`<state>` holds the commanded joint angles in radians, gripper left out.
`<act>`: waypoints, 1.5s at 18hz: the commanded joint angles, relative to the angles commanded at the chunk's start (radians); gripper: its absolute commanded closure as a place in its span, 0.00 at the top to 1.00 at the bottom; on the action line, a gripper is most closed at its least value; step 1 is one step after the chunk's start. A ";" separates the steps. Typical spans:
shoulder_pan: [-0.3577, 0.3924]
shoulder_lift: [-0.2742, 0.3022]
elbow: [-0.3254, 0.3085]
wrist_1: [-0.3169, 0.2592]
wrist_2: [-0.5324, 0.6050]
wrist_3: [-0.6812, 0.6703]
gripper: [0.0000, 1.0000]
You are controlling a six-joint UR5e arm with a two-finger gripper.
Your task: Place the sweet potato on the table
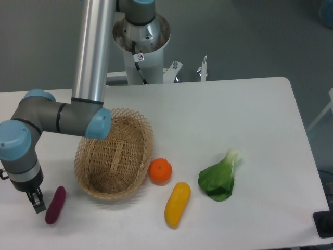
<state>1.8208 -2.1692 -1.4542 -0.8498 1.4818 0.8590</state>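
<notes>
The sweet potato (55, 204) is a small dark purple tuber lying on the white table (234, 120) near the front left corner, just left of the basket. My gripper (36, 201) points down right beside the sweet potato's left side, low over the table. Its dark fingers (39, 205) stand wide open with nothing between them. The sweet potato is free of the fingers and rests on the tabletop.
An oval wicker basket (115, 154) stands just right of the sweet potato, partly under my forearm. A round orange fruit (160, 171), a yellow-orange vegetable (177, 204) and a green leafy vegetable (220, 177) lie further right. The table's front edge is close below the gripper.
</notes>
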 joint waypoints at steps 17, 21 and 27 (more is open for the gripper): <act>0.419 0.163 -0.051 -0.164 -0.003 0.181 1.00; 0.515 0.164 -0.051 -0.199 0.002 0.290 1.00; 0.667 0.147 -0.046 -0.199 0.003 0.518 1.00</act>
<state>2.4880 -2.0217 -1.5003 -1.0492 1.4849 1.3774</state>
